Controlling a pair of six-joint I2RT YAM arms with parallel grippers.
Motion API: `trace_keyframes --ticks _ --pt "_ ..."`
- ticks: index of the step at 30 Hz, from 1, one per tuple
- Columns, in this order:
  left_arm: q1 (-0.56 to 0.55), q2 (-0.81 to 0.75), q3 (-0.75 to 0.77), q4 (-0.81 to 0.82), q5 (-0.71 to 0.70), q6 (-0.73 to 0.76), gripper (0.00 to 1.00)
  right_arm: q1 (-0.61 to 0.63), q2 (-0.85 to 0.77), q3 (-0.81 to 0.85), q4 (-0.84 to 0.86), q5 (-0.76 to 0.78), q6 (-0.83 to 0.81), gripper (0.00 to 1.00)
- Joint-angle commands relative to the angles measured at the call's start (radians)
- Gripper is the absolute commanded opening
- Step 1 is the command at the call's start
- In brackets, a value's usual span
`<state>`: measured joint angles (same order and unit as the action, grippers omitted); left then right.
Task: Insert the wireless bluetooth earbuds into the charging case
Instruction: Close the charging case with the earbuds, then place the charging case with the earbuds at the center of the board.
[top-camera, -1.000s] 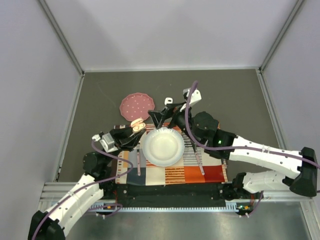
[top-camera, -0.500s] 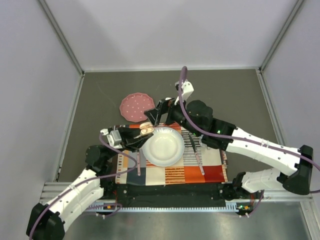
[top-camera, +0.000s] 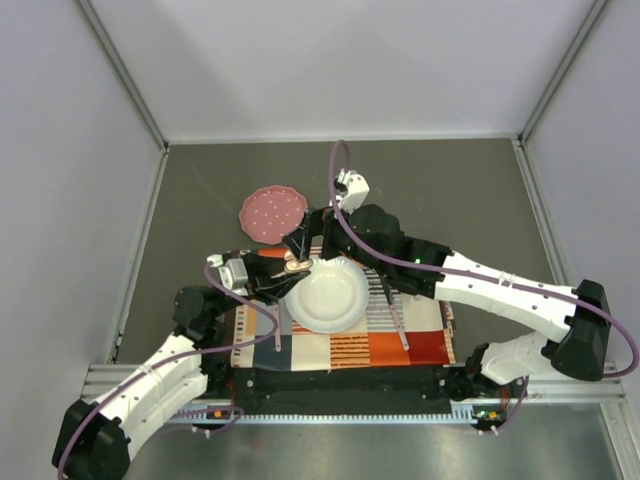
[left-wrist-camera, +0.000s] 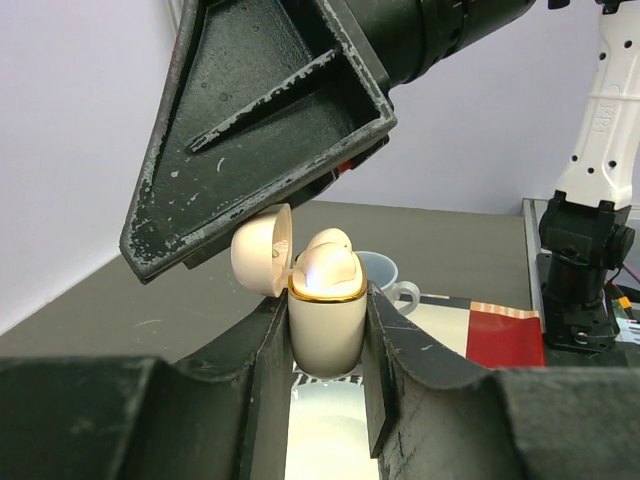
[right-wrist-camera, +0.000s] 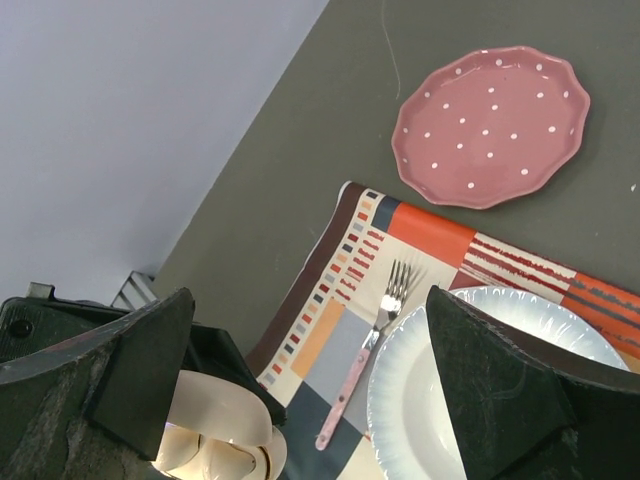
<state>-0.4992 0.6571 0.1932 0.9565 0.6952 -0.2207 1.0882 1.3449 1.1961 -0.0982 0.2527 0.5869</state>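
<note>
the left gripper is clamped on the cream plastic charging case. one black finger presses each side of its body, and it is held upright just over the left rim of the round white plate. the case's hinged lid stands open. the pale peach wireless bluetooth earbuds sit in its gold-rimmed mouth, their rounded tops showing just above the left fingers.

the right gripper hangs over the case at the white plate's far-left edge. its fingers are spread wide, with nothing seen between them. one of those fingers is right above the open lid; whether it touches cannot be told.

a pink-handled fork lies on the striped placemat just left of the white plate. a pink white-dotted plate lies beyond the white plate, apart from it.
</note>
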Motion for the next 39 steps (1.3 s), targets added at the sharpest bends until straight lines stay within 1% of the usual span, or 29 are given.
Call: trace_keyframes --ticks 1,8,12,17,24,26,30,32,33,34,36,37,39 --pt "-0.002 -0.005 0.038 0.045 -0.008 0.001 0.00 -0.004 -0.032 -0.027 0.015 0.003 0.031 0.99" --pt "-0.002 -0.004 0.028 0.060 -0.060 0.006 0.00 -0.001 -0.076 -0.092 0.044 0.013 0.094 0.99" --pt "-0.002 0.001 0.029 0.064 -0.074 0.004 0.00 -0.001 -0.095 -0.115 0.045 0.043 0.097 0.99" --pt "-0.002 0.003 0.029 0.064 -0.094 0.003 0.00 -0.001 -0.113 -0.128 0.049 0.046 0.100 0.99" --pt "-0.002 0.010 0.031 0.061 -0.118 -0.005 0.00 0.001 -0.139 -0.159 0.043 0.101 0.083 0.99" --pt "-0.002 0.019 0.037 0.053 -0.144 -0.017 0.00 -0.001 -0.156 -0.171 0.046 0.131 0.085 0.99" --pt "-0.002 0.048 0.075 -0.018 -0.168 -0.051 0.00 -0.002 -0.217 -0.213 0.055 0.247 0.041 0.99" --pt "-0.002 0.088 0.127 -0.108 -0.158 -0.065 0.00 -0.007 -0.239 -0.214 0.017 0.293 0.034 0.99" --pt "-0.002 0.107 0.149 -0.140 -0.158 -0.066 0.00 -0.008 -0.248 -0.220 -0.003 0.347 0.043 0.99" --pt "-0.002 0.148 0.194 -0.215 -0.148 -0.074 0.00 -0.011 -0.275 -0.227 -0.020 0.368 0.045 0.99" --pt "-0.002 0.199 0.242 -0.278 -0.138 -0.089 0.00 -0.019 -0.306 -0.256 -0.029 0.408 0.062 0.99" --pt "-0.002 0.261 0.290 -0.323 -0.143 -0.124 0.00 -0.025 -0.335 -0.268 -0.035 0.413 0.070 0.99" --pt "-0.002 0.335 0.337 -0.355 -0.142 -0.158 0.00 -0.042 -0.371 -0.306 -0.038 0.431 0.099 0.99"
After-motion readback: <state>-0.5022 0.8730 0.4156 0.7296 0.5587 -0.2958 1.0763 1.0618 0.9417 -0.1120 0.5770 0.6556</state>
